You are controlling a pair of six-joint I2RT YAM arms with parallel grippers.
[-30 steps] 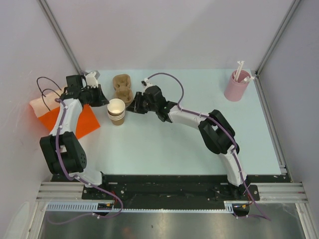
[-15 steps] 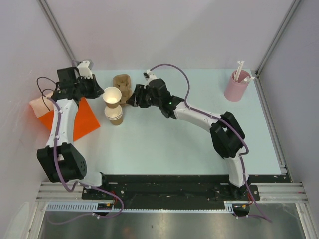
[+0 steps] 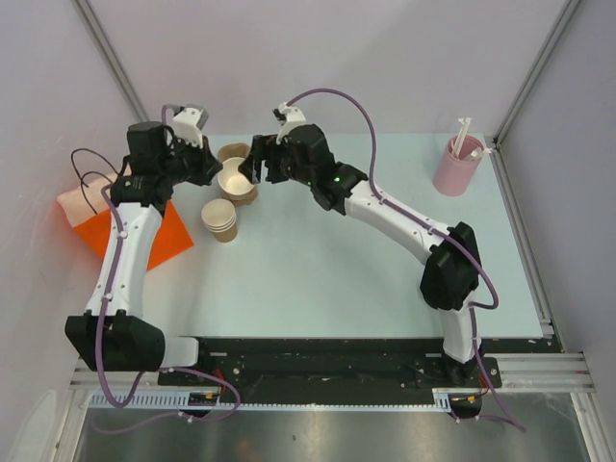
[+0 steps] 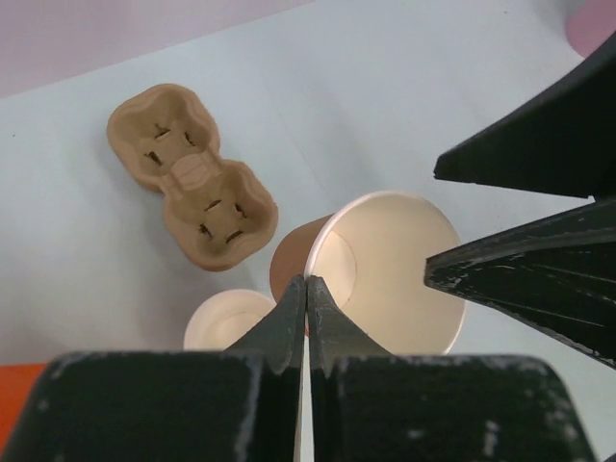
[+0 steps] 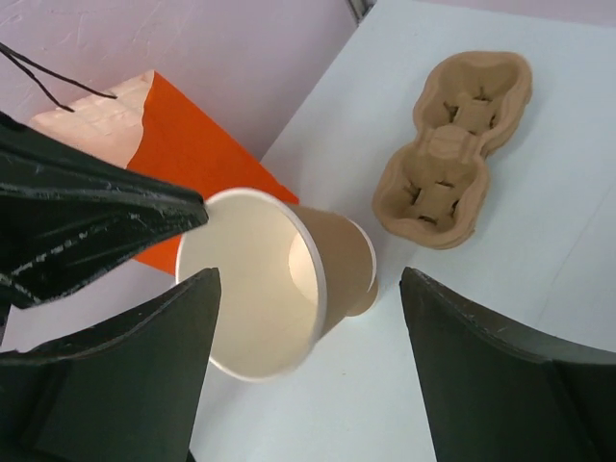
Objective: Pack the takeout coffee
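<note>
Fig. 1 | left claw [image 4: 306, 289] pinches rim of paper cup [image 4: 385, 269], lidless, tilted above counter [image 3: 385, 289] near empty pulp cup tray [image 5: 452, 154] | right claw [image 5: 306, 279] spread open around it | cup stack [image 3: 219, 219] beside orange bag [image 3: 154, 236]; judged 0 packed.

A tan paper cup [image 3: 234, 180] hung tilted over the near end of a brown moulded-pulp tray [image 3: 232, 152]. A stack of tan paper cups [image 3: 219, 220] stood nearer, a flat orange bag [image 3: 159, 241] to its left, a pink straw-filled cylinder [image 3: 454, 169] far right.
</note>
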